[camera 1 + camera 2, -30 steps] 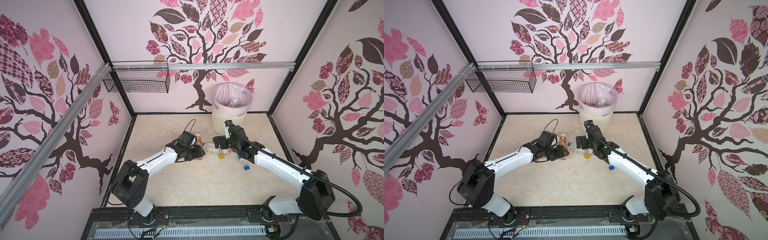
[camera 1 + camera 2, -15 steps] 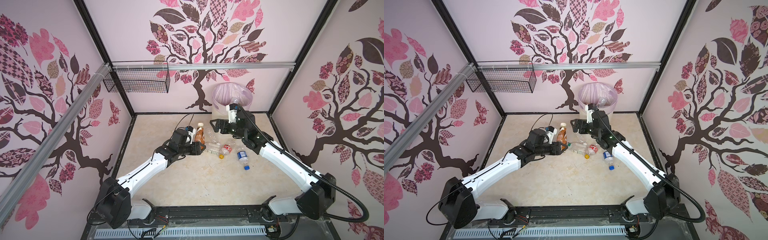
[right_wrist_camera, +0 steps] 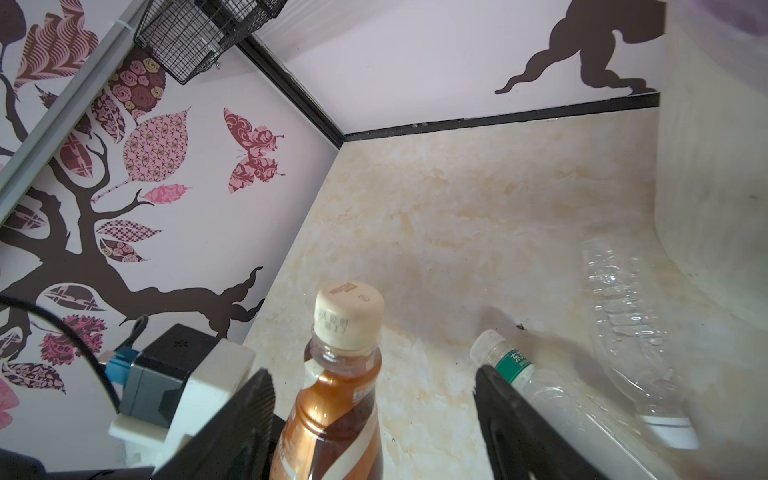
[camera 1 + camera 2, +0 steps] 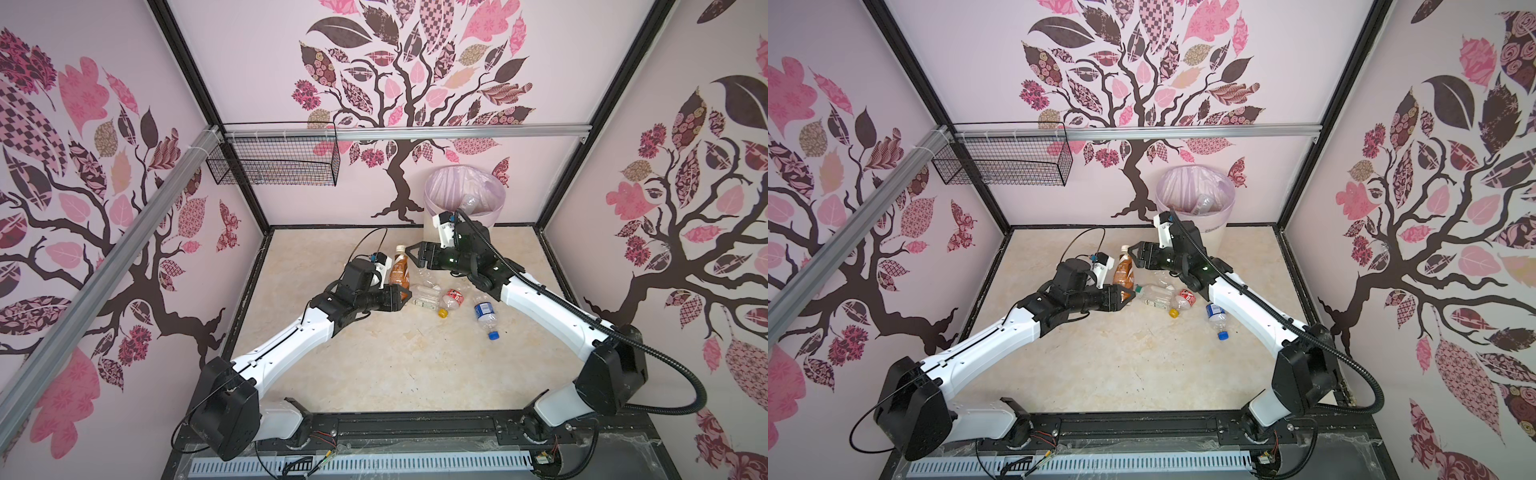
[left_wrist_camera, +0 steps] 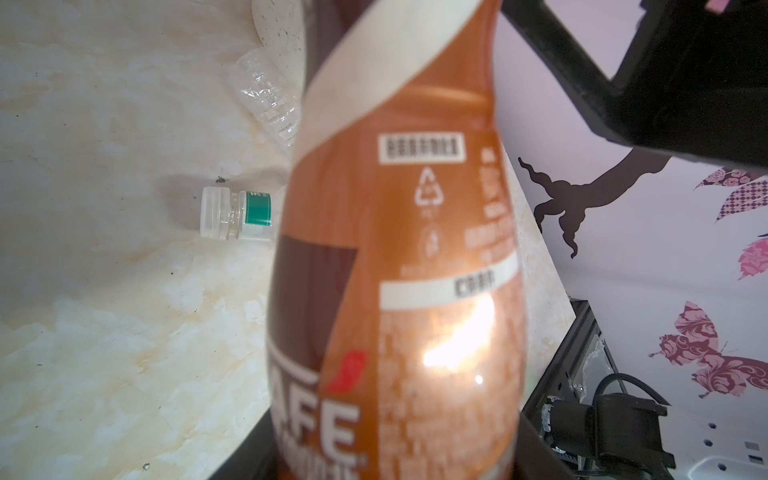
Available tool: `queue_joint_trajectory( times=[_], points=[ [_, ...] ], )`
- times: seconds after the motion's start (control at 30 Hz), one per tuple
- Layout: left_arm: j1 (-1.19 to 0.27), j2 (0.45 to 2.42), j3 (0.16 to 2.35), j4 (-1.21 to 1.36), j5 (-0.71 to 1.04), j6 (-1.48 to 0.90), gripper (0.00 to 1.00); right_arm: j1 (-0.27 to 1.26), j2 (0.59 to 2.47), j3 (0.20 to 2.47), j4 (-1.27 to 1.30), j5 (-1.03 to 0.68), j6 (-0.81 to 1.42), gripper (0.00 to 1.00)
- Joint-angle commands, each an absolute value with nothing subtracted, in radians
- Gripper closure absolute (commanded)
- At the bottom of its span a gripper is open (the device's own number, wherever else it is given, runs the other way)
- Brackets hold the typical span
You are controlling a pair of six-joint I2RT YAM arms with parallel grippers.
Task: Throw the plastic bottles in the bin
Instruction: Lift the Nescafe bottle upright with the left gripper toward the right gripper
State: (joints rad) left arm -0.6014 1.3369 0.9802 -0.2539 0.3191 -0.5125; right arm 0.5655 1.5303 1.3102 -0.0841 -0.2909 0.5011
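The left gripper (image 4: 401, 292) pinched the upright brown-labelled bottle (image 4: 400, 268) by its body (left of the loose bottles (image 4: 426, 296)); the right gripper (image 4: 414, 257), jaws spread, hovered just right of its neck, near the far bin (image 4: 1219, 239).

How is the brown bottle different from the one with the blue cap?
The brown bottle stands upright, while the blue-capped bottle lies on its side on the table. The left gripper holds the brown bottle; no gripper touches the blue-capped bottle. The brown bottle has a brown label and cream cap; the blue-capped bottle is clear with a blue label. Both are small plastic bottles, not yet in the bin.
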Motion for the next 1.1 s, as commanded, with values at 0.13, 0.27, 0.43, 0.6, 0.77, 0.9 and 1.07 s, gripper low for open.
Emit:
queue_joint_trajectory(
  times=[0.13, 0.27, 0.43, 0.6, 0.77, 0.9, 1.07],
  points=[
    [-0.606, 1.31, 0.948, -0.214, 0.324, -0.494, 0.48, 0.594, 1.596, 1.353, -0.052, -0.32, 0.509, 0.27],
    [-0.607, 1.31, 0.945, -0.213, 0.324, -0.498, 0.48, 0.596, 1.625, 1.366, -0.041, -0.321, 0.514, 0.31],
    [-0.607, 1.308, 0.942, -0.207, 0.325, -0.503, 0.48, 0.597, 1.659, 1.39, -0.035, -0.323, 0.517, 0.35],
    [-0.607, 1.301, 0.937, -0.201, 0.327, -0.504, 0.48, 0.597, 1.683, 1.407, -0.022, -0.353, 0.531, 0.43],
    [-0.607, 1.3, 0.937, -0.202, 0.322, -0.503, 0.47, 0.597, 1.684, 1.413, -0.003, -0.351, 0.536, 0.51],
    [-0.608, 1.298, 0.936, -0.202, 0.32, -0.505, 0.45, 0.598, 1.683, 1.417, -0.006, -0.351, 0.534, 0.59],
    [-0.608, 1.292, 0.936, -0.212, 0.308, -0.501, 0.43, 0.597, 1.678, 1.413, 0.0, -0.344, 0.532, 0.67]
  ],
)
